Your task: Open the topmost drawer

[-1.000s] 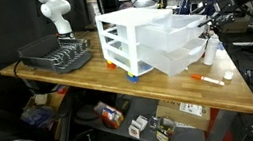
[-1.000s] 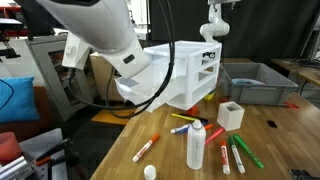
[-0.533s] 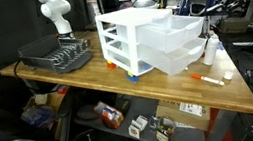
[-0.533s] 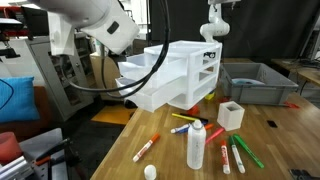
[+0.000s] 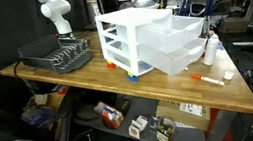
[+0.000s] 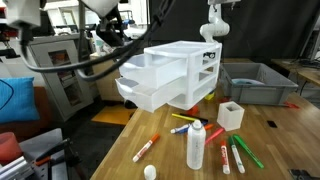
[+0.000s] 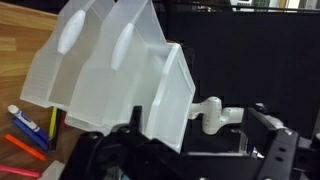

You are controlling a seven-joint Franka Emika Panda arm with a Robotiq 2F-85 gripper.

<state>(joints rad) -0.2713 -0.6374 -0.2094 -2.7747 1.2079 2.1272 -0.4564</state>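
The white-framed drawer unit [image 5: 126,35] stands on the wooden table [image 5: 78,83]. Its topmost drawer [image 5: 175,25], translucent white, is pulled well out of the frame in both exterior views, and the drawer below it [image 6: 150,93] is also out. From the other side the topmost drawer [image 6: 148,64] juts toward the arm [image 6: 100,20], which is raised above and apart from it. In the wrist view the pulled-out drawers [image 7: 110,70] fill the upper left. My gripper [image 7: 180,160] is open, with its dark fingers [image 7: 275,150] wide apart and nothing between them.
A grey dish rack [image 5: 59,55] sits at the table's far end, below a second white robot arm [image 6: 213,22]. Near the drawers are loose markers [image 6: 235,155], a white bottle [image 6: 196,146] and a small white cube-shaped cup [image 6: 231,115]. Cluttered shelves surround the table.
The arm has risen up and back from the drawer front, and the gripper has let go and opened. The topmost drawer stays pulled out.
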